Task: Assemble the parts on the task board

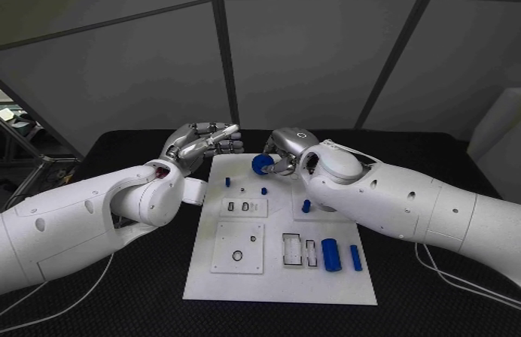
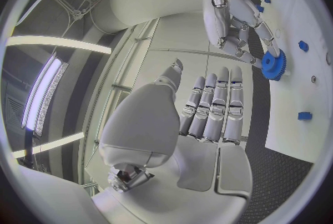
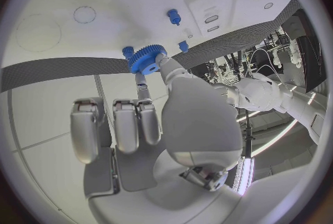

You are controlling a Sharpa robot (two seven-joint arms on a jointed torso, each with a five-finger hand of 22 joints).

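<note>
The black tabletop [image 1: 434, 149] is backed by grey wall panels [image 1: 315, 51] divided by dark seams. Long ceiling light strips [image 2: 41, 85] are seen overhead.

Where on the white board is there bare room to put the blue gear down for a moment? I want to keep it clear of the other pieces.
The near strip of the task board, below the square plate and the two blue cylinders, is bare. The far end is crowded: the right hand holds the gear there, with the left hand beside it.
</note>
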